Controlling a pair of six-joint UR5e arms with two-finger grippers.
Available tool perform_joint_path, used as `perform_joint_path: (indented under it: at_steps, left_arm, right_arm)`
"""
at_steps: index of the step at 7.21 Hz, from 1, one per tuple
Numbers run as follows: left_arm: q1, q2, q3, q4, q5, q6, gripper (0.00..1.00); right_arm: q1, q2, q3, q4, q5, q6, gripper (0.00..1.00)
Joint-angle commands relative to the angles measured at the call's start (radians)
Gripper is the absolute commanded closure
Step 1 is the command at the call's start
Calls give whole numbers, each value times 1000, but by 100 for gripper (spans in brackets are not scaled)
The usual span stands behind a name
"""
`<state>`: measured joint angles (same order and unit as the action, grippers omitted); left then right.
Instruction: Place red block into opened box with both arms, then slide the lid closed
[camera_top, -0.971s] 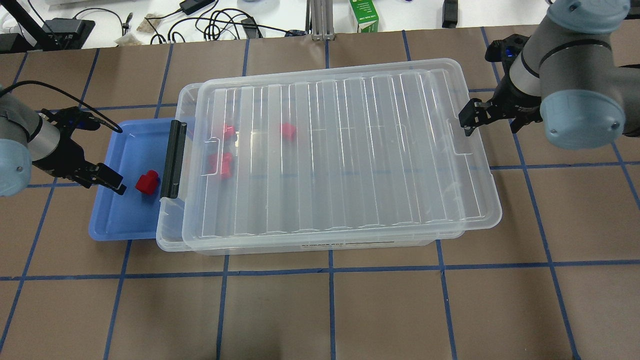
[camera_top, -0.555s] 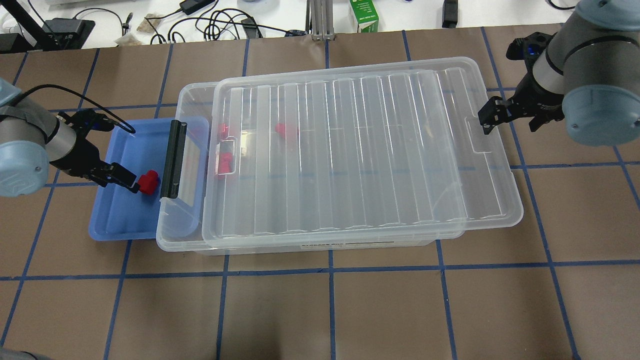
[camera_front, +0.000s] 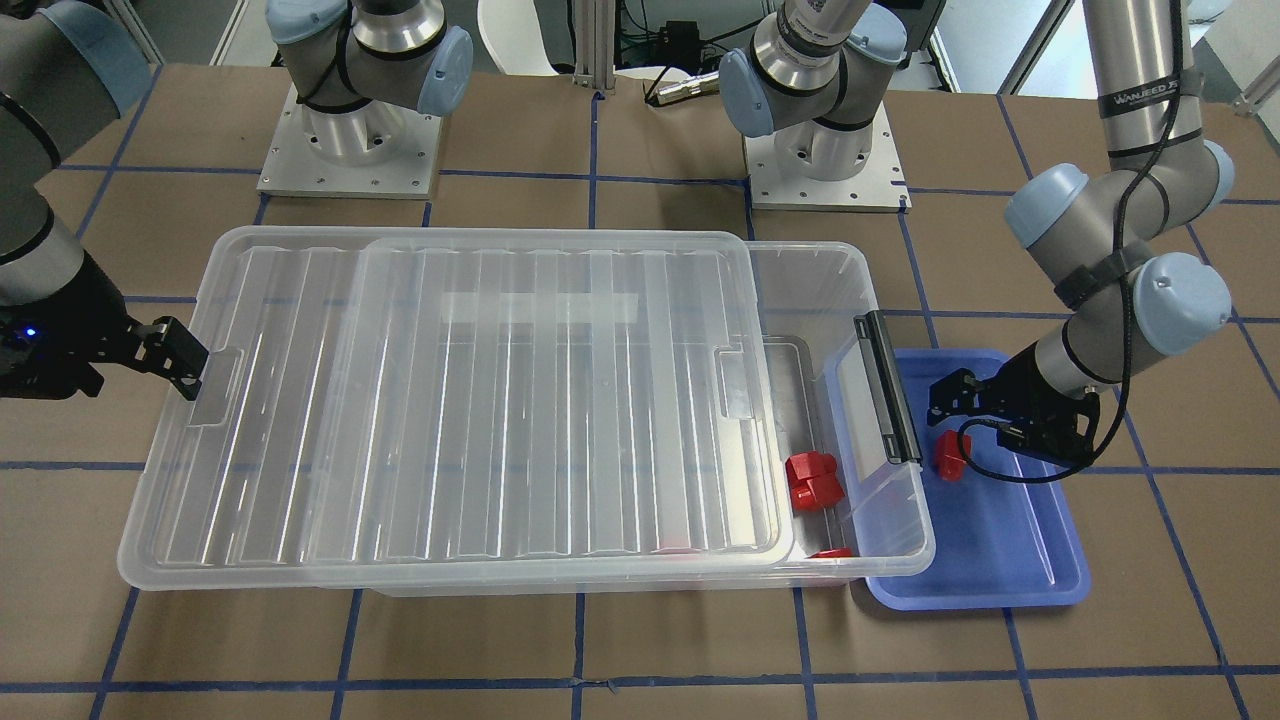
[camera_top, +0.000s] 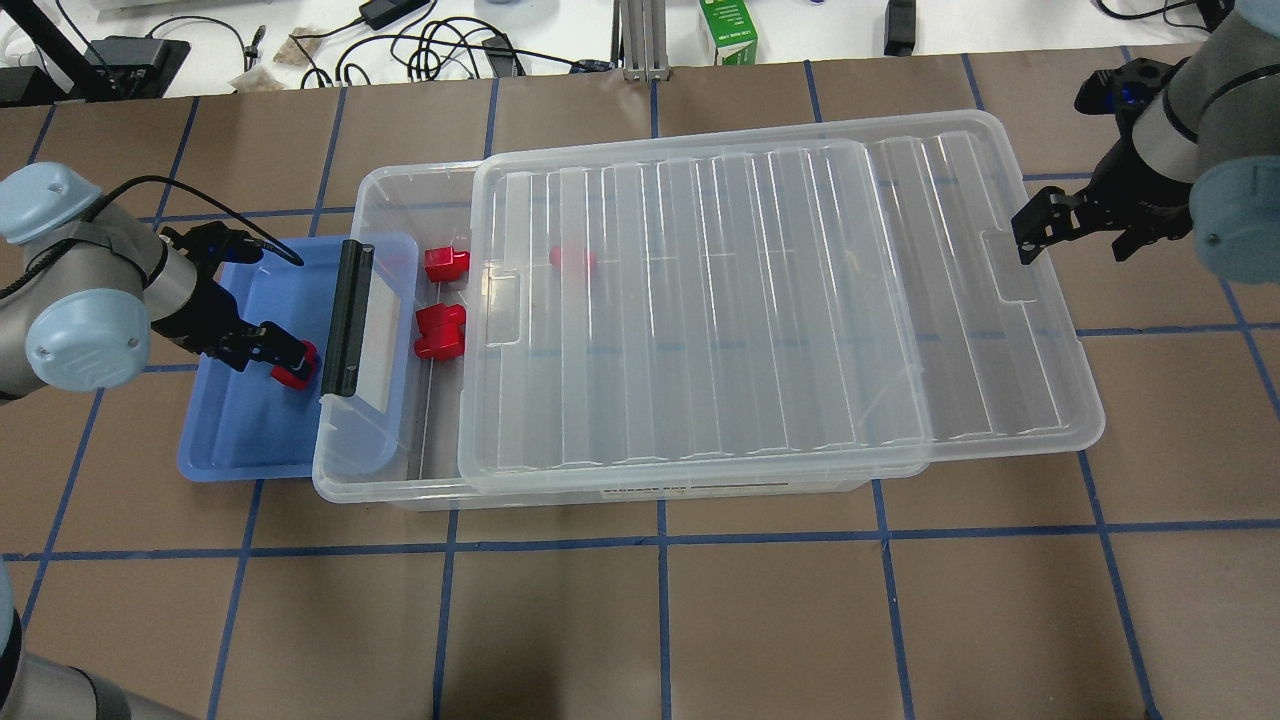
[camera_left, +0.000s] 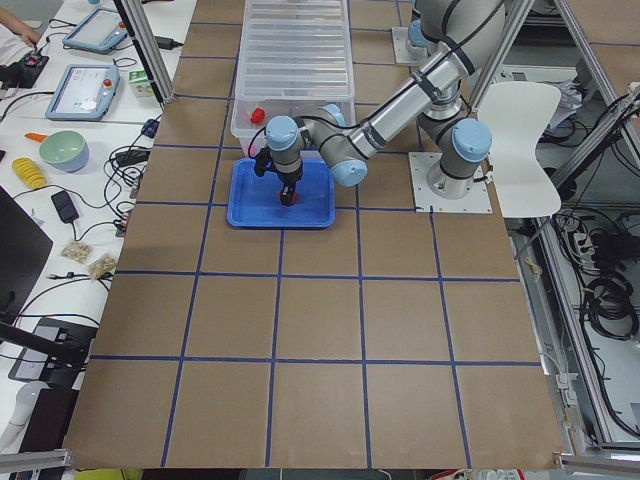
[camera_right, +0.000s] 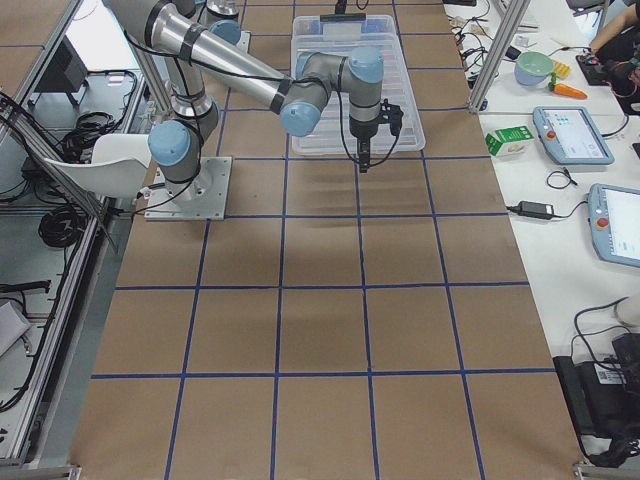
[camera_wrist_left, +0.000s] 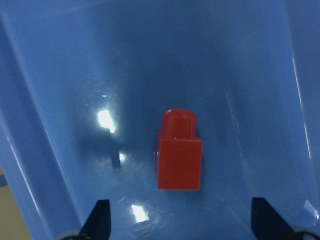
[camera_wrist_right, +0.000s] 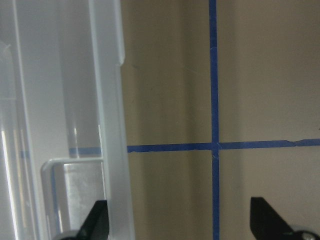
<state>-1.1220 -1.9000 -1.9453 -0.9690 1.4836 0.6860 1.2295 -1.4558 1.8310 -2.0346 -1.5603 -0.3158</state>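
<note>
Over the red block, left claw spread wide — right claw spread astride the rim of the lid.

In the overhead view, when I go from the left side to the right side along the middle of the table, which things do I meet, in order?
Left gripper → black clip handle → red block cluster → lid → right gripper.

Box, blue tray on table
</note>
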Motion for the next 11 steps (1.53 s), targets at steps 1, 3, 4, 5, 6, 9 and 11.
perform_joint_path:
  at_steps: [1, 3, 4, 5, 6, 9, 11]
  left_arm:
    - [-21, -59, 0, 90, 14, -14, 0]
    - [-21, -99, 2, 150, 14, -16, 12]
    - [-22, -97, 0, 147, 15, -16, 66]
    - [-22, -82, -9, 129, 15, -17, 96]
    - [-22, -70, 3, 90, 17, -16, 100]
    - [-24, -47, 47, 60, 60, -16, 100]
    - [-24, 2, 220, -169, 63, -16, 100]
  right_arm:
    - [-24, -2, -1, 2, 0, -23, 0]
    - [-51, -9, -2, 8, 0, -25, 0]
    - [-54, -8, -4, 7, 0, -26, 0]
    - [-68, -8, -2, 8, 0, -41, 0]
    - [-94, -8, -4, 8, 0, -78, 0]
    - [-122, -8, -2, 5, 0, -135, 0]
    - [-160, -9, -4, 10, 6, -163, 0]
